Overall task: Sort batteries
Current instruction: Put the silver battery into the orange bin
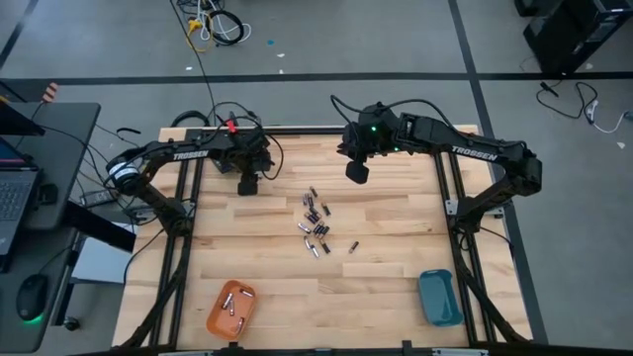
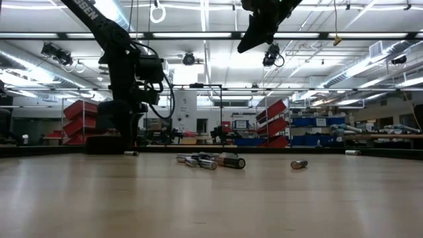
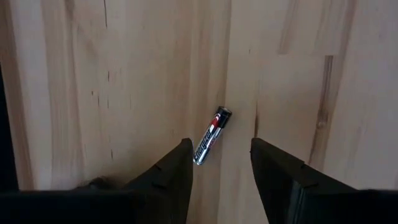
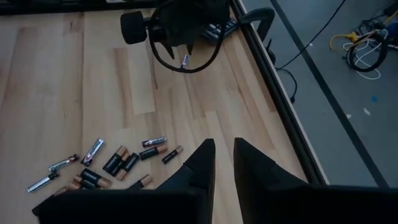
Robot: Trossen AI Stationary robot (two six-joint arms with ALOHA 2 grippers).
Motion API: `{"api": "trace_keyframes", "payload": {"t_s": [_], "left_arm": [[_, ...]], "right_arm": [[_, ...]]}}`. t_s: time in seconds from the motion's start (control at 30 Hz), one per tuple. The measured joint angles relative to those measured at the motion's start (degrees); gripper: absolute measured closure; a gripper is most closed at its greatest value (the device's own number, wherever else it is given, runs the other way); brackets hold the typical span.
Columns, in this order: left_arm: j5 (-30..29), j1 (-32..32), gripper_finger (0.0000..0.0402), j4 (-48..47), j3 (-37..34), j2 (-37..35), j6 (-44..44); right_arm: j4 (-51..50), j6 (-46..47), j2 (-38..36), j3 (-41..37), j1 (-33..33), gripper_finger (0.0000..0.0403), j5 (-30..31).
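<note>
Left gripper (image 3: 221, 174) is low over the table (image 1: 396, 213) near its far edge, fingers parted, a single battery (image 3: 211, 135) lying loose on the wood between them, not clamped. Right gripper (image 4: 224, 163) hangs raised, nothing between its narrowly gapped fingers. Remaining batteries (image 1: 316, 225) lie clustered mid-table; labels unreadable from above. More sit in the orange tray (image 1: 230, 310); the count is unclear. The blue tray (image 1: 439, 297) interior is hard to make out.

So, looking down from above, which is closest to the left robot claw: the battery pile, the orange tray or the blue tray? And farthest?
From the left gripper:
1. Battery pile, mid-table, beside it toward the right arm.
2. Orange tray, at the near edge on the left arm's side.
3. Blue tray, at the near edge on the right arm's side, farthest.
</note>
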Motion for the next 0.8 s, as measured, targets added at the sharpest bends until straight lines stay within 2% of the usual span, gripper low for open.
{"api": "trace_keyframes", "payload": {"t_s": [0.43, 0.8], "left_arm": [[-0.55, 0.00, 0.0243, 1.51, -0.04, 6.46, -0.11], [-0.47, 0.00, 0.0246, 1.38, 0.13, 8.03, -0.90]], "right_arm": [[-0.16, 0.44, 0.00, 0.00, 0.11, 0.0357, -0.02], [-0.11, 0.10, 0.00, 0.00, 0.11, 0.0357, -0.02]]}}
